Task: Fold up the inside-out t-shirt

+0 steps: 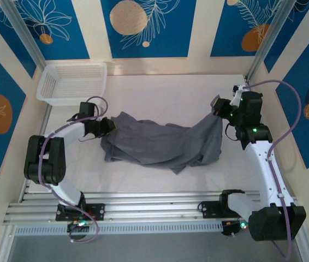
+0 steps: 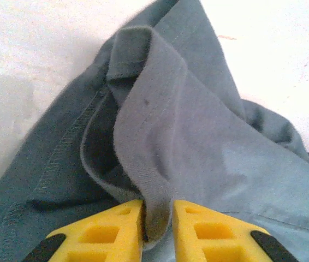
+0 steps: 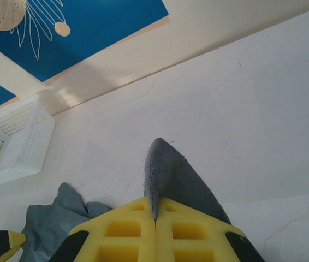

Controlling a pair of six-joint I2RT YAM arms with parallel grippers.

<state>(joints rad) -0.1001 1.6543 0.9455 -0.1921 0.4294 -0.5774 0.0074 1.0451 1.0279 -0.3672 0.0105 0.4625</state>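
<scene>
Left gripper (image 2: 158, 210) pinches a hem fold and right gripper (image 3: 155, 210) clamps a lifted corner of the crumpled grey t-shirt (image 1: 160, 143) on the table (image 1: 165, 93); we judge the spreading step in hand, calling next for an even outward pull.

Left arm (image 1: 67, 132): white links, black joints, lilac cable.
Right arm (image 1: 266, 164): white links, black joints, green lights, lilac cable.
Jaws: yellow, rectangular cut-outs, black backing.

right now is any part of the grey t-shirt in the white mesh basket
No, the white mesh basket sits in the far left corner, apart from the grey t-shirt, which lies on the table.
</scene>
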